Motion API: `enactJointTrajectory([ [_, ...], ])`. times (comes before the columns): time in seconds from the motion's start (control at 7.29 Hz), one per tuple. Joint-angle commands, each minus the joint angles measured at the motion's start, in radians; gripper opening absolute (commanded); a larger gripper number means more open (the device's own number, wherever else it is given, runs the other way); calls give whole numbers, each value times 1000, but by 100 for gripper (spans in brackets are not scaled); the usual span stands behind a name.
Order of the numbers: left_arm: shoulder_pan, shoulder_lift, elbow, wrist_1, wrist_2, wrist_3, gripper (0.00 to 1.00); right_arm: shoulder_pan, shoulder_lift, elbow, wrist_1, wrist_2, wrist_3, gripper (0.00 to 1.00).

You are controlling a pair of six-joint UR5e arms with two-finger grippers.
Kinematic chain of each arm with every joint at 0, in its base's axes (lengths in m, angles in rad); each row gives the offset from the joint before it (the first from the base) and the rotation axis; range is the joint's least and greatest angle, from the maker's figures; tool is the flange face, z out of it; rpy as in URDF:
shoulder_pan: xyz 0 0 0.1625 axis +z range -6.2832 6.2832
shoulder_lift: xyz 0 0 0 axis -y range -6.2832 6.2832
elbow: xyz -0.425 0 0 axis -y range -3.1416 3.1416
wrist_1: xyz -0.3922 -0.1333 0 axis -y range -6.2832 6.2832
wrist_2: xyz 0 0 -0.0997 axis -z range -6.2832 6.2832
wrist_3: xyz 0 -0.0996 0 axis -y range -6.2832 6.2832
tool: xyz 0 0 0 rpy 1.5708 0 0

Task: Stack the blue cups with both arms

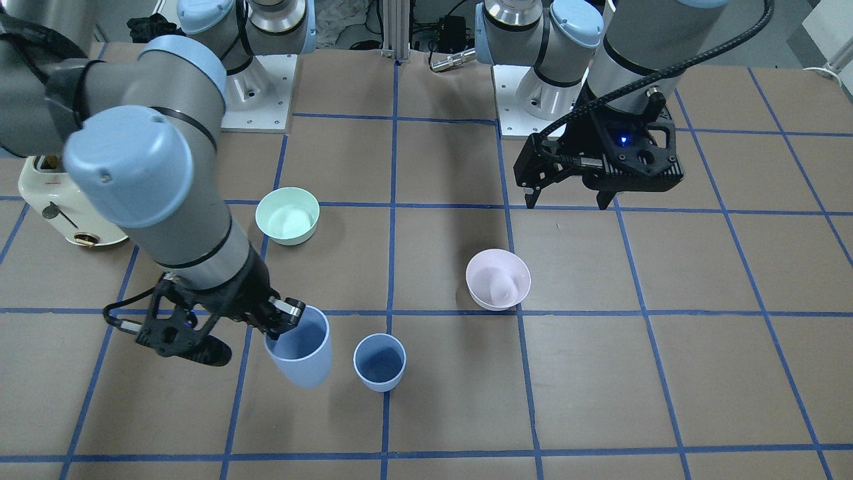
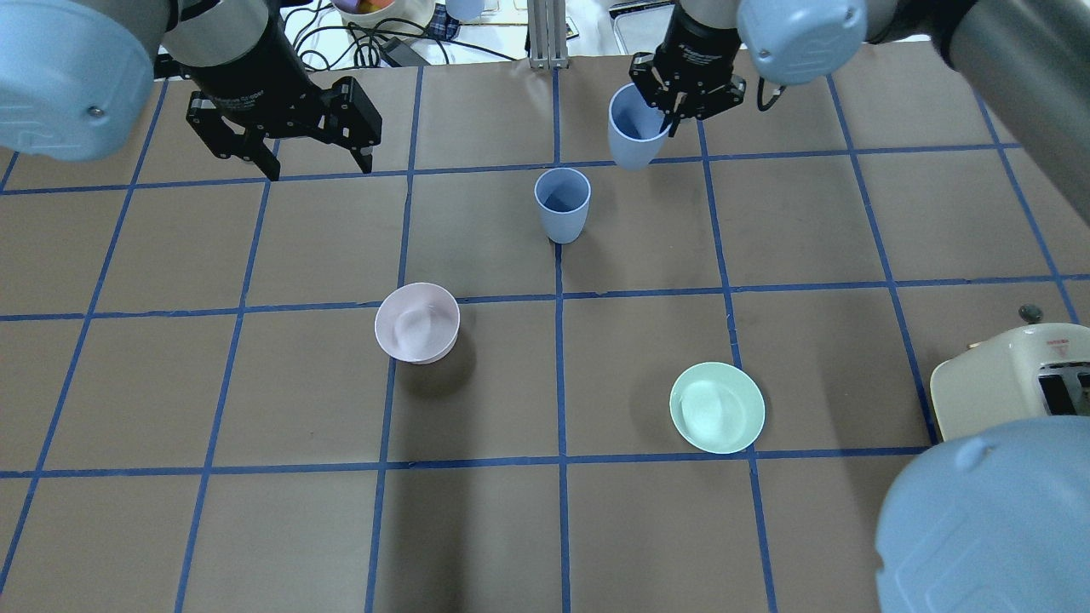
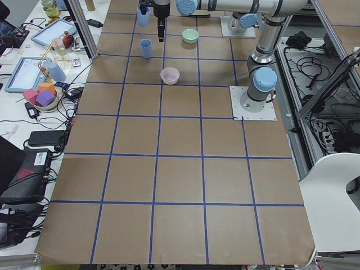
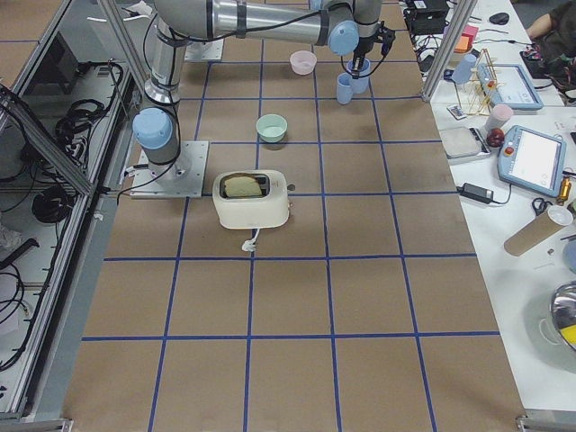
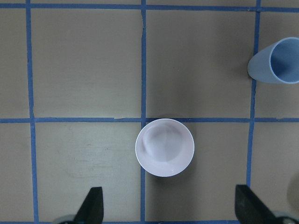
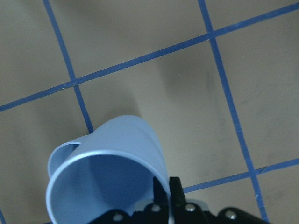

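Overhead, the left pincer (image 2: 320,169) hangs at the far left of the worktop (image 2: 255,383) with its fingers spread wide and nothing between them. Its wrist camera looks straight down on the pink bowl (image 2: 417,323), which sits nearer the robot and well apart from the fingertips. Next, near the middle line, one blue cup (image 2: 562,209) stands upright and alone on the worktop, mouth up. Just beyond it and to its right is the second cup (image 2: 634,136), close to the first but not touching it. The right pincer (image 2: 673,106) is clamped on this cup's rim, one finger inside the wall and one outside, so the cup hangs below and to the left of the pincer. It is tilted and seems to be lifted off the worktop. Further right and nearer the robot sits the green bowl (image 2: 717,407), and the toaster (image 2: 1005,375) stands at the right edge.
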Motion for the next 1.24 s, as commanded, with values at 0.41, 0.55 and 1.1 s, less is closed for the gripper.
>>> enactJointTrajectory([
  [0.41,2,0,4,1,-2,0,100,111,74,-55,4,-21,115,0],
  [0.55,2,0,4,1,-2,0,100,112,71,-55,9,-22,116,0],
  [1.1,2,2,2,0,-2,0,100,114,108,-51,7,-8,120,0],
])
